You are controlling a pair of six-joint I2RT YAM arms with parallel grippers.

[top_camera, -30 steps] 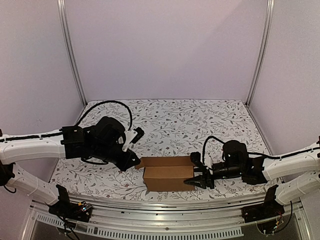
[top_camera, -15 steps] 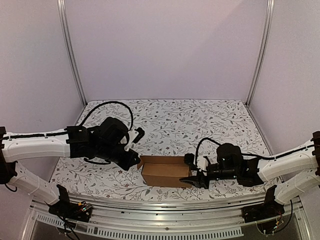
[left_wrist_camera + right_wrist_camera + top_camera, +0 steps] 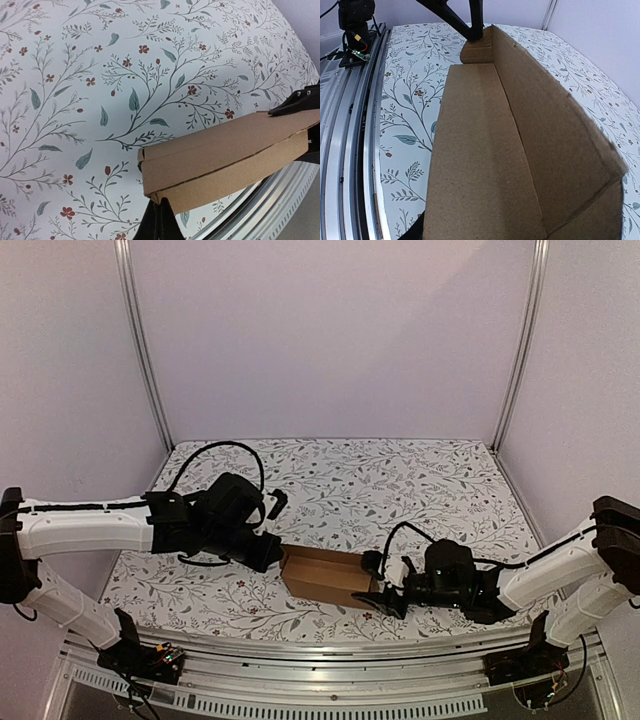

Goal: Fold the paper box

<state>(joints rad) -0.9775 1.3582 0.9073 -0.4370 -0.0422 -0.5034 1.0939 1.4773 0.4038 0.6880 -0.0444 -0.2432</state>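
**Inspector A:** Briefly, then, nearest first. Where is the piece, and what has hold of it?

**Inspector B:** The paper box (image 3: 322, 576) sits low and centre in the overhead frame, just beyond the front rail (image 3: 330, 655). Whether it rests on the worktop (image 3: 400, 490) or is raised slightly off it, I cannot tell. The right end effector (image 3: 381, 597) is at its right end, jaws part way apart with a finger on either side of the cardboard. I judge that to be a grip on the box. The left end effector (image 3: 272, 556) is at the far left end with its fingers closed together. I cannot tell whether any cardboard is pinched between them.

**Inspector A:** Why that arrangement?

**Inspector B:** In my judgement the right side anchors the box so it cannot slide. The closed left tip then works as a blunt pusher against the end flap, which wants tucking in. With one arm at each end, the long walls are left free.

**Inspector A:** What do the views add to one another?

**Inspector B:** The right wrist view shows the interior: an open trough with one long wall standing at the right of the frame. The end flap is upright at the top, and the left fingers are against it. The left wrist view alone shows the outside, layered panels with a seam running lengthwise. It also shows dark right fingertips above and below the box at the right edge of the frame. Only the overhead view places both arms and the box on the floral worktop, with the white walls behind.
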